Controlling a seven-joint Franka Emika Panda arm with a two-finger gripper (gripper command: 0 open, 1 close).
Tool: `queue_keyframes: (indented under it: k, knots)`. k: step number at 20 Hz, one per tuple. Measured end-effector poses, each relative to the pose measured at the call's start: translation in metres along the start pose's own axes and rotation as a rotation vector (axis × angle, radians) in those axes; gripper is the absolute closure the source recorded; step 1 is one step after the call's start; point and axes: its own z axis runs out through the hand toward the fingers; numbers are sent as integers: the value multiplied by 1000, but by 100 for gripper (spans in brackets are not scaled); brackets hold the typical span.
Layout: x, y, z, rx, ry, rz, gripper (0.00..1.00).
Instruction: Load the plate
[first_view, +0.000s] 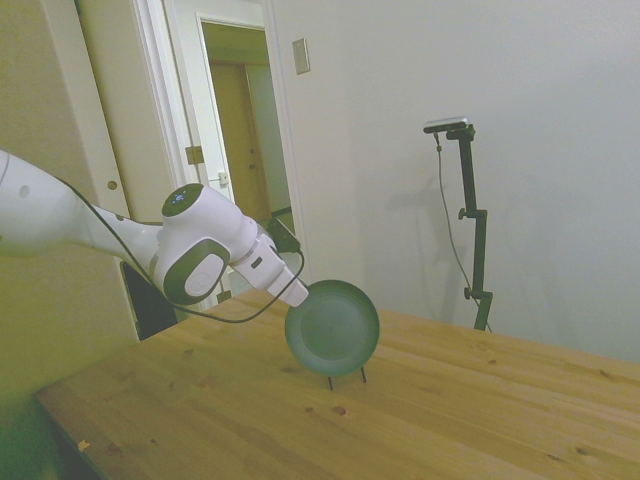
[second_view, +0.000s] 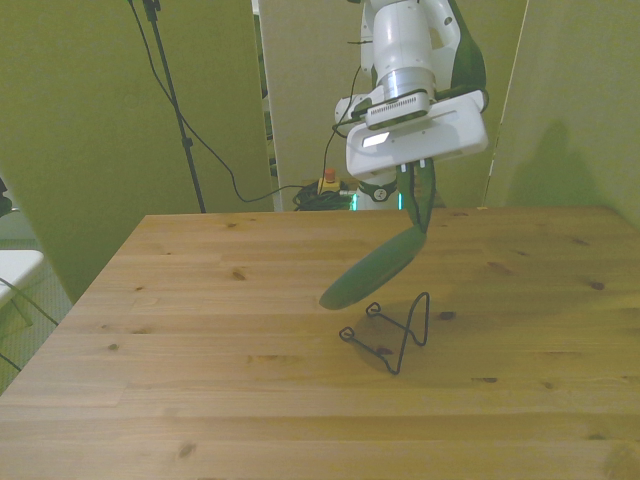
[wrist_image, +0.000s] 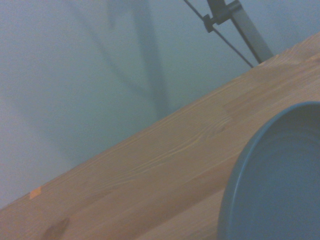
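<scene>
Dark green plate held tilted in the air above the counter

The plate (first_view: 333, 328) is round, matte dark green, with a shallow raised rim. It is off the counter (first_view: 450, 400), gripped at its upper edge by the claw (second_view: 417, 190). In the front view it shows nearly edge-on, slanting down toward the front view's left, its low edge just above a small black wire stand (second_view: 398, 335) near the counter's middle. The wrist view shows part of its rim and inner face (wrist_image: 280, 185).
</scene>
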Motion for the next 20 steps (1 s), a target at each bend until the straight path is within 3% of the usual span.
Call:
queue_keyframes:
  k: [6, 20]
  knots:
    - [-6, -23, 5, 41, -29, 66, 100]
    - [18, -6, 26, 51, -66, 110, 100]
